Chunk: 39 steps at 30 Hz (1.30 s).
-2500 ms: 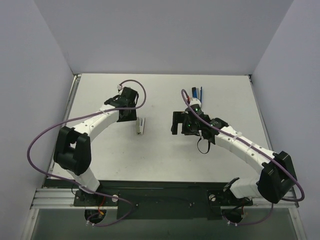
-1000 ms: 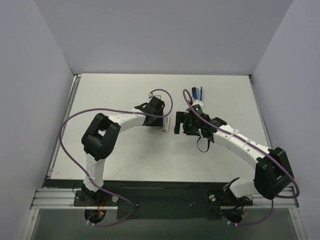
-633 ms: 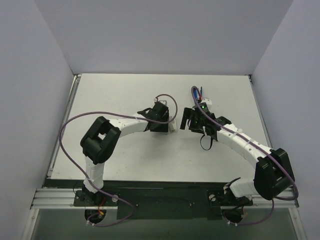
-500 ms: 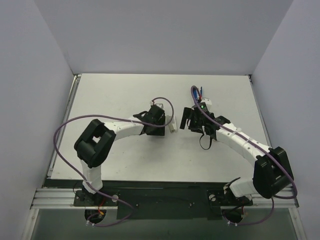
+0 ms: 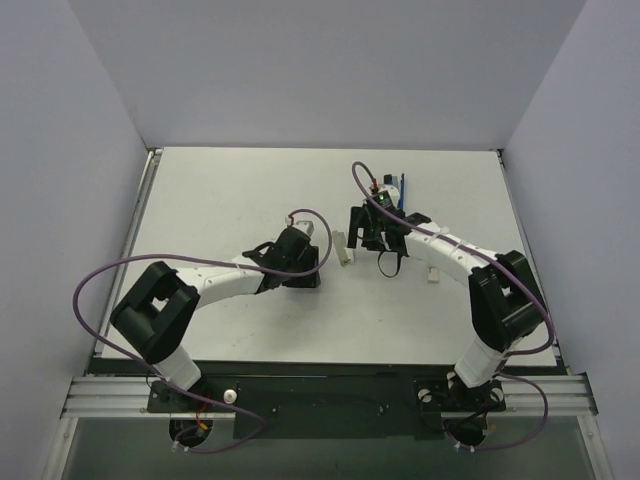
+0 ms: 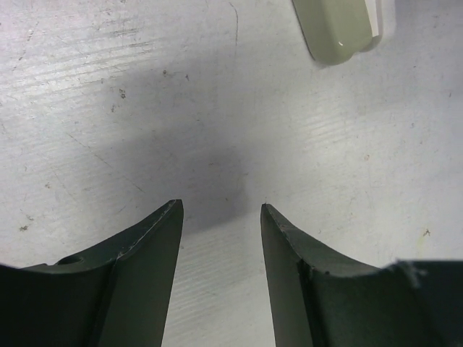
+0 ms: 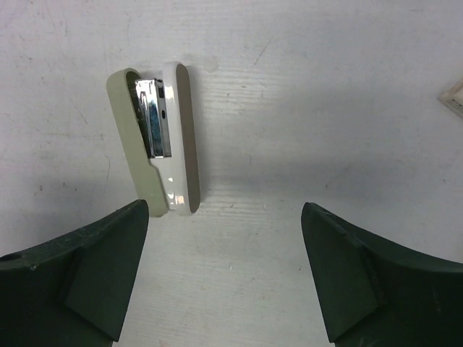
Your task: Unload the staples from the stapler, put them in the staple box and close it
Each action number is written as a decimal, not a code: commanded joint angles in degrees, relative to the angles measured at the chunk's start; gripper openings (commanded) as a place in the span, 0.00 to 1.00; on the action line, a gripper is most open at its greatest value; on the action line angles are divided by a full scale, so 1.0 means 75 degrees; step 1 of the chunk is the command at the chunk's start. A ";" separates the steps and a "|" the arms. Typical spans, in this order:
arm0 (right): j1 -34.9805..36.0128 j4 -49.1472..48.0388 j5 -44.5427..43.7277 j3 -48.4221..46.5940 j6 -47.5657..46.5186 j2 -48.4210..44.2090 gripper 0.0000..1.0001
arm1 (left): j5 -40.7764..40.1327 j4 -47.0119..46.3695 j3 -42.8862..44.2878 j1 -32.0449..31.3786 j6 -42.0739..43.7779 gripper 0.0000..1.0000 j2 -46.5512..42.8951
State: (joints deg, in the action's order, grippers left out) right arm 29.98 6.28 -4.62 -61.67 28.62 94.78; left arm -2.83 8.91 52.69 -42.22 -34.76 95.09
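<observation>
The stapler point(image 5: 346, 248) is small and pale greenish-white. It lies on its side on the table between my two grippers. In the right wrist view the stapler point(image 7: 155, 141) is ahead and to the left, partly open, with its metal magazine showing. My right gripper point(image 7: 224, 217) point(image 5: 360, 238) is wide open and empty just right of it. My left gripper point(image 6: 221, 210) point(image 5: 312, 268) is open and empty over bare table, with one stapler end point(image 6: 336, 32) ahead to the upper right. A small pale strip point(image 5: 434, 272), seemingly staples, lies just on the near side of the right forearm.
Blue and black pens point(image 5: 397, 187) lie at the back of the table behind the right gripper. A pale corner point(image 7: 454, 101) shows at the right edge of the right wrist view. Grey walls enclose the white table point(image 5: 220, 200) on three sides.
The left gripper brought the stapler rightward to mid-table, then let go and drew back to the lower left. The right gripper moved left next to the stapler, uncovering the pale strip.
</observation>
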 commanded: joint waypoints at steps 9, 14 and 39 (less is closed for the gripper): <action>0.0081 0.0006 0.0159 -0.1550 -0.0933 0.1424 0.68 | -0.0022 -0.1712 -0.0730 -0.0137 0.0475 0.57 -0.0526; 0.0081 0.0088 0.0113 -0.1937 -0.1156 0.1811 0.59 | 0.0377 -0.2125 -0.0849 -0.0125 0.0744 0.57 -0.0363; -0.0024 0.0240 0.0194 -0.2336 -0.1133 0.2655 0.32 | 0.0741 -0.2055 -0.0720 -0.0125 0.0815 0.57 0.0013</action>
State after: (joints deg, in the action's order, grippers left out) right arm 30.04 6.33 -2.70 -77.82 20.64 114.43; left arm 2.04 -4.19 45.98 -43.05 -29.30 94.30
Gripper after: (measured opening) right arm 0.333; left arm 0.573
